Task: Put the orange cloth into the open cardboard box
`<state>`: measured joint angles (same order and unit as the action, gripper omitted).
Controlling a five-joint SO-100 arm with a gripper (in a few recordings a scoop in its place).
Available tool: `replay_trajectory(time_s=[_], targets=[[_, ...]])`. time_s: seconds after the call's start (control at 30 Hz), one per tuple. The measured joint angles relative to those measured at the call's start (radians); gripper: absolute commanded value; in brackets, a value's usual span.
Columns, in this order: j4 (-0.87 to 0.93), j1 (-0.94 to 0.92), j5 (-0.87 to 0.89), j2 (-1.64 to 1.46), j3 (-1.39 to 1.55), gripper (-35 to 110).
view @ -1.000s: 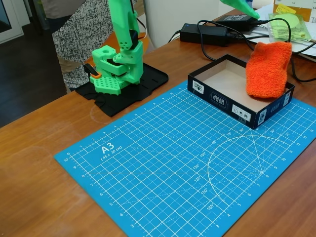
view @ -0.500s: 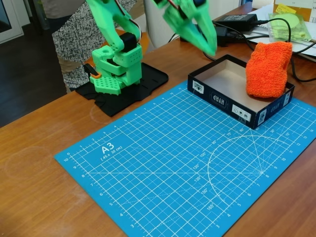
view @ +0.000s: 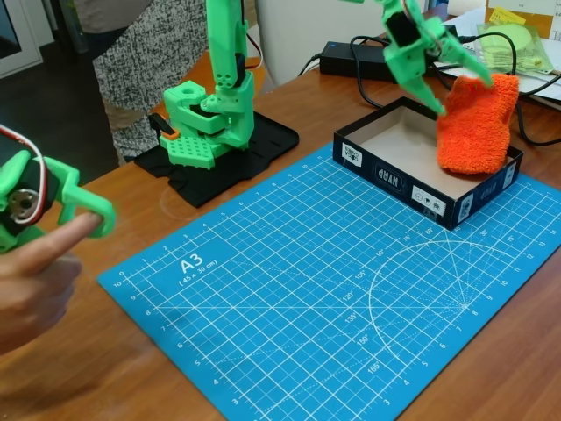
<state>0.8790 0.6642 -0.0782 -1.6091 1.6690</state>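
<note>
Fixed view: spread pincer (view: 456,83) beside orange cloth (view: 478,123)

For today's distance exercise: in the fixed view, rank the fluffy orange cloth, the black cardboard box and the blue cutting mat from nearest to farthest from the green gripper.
1. Fluffy orange cloth, just right of the green gripper.
2. Black cardboard box, below it.
3. Blue cutting mat, in front, lower left.

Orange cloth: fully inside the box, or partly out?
Partly out. The orange cloth lies in the open cardboard box but drapes over its right wall, top end above the rim.
</note>
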Motion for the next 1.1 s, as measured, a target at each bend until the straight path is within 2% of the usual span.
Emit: replay_trajectory(time_s=[0.23, 0.33, 0.5, 0.83, 0.93, 1.1], targets=[[0.003, 0.012, 0.011, 0.115, -0.058, 16], [-0.014, -0.005, 0.000, 0.175, -0.058, 0], [-0.049, -0.012, 0.015, 0.202, -0.028, 0], [-0.060, -0.210, 0.020, 0.054, 0.190, 1], [-0.037, -0.304, 0.043, -0.077, 0.268, 0], [0.015, -0.546, 0.057, -0.555, 0.500, 0]])
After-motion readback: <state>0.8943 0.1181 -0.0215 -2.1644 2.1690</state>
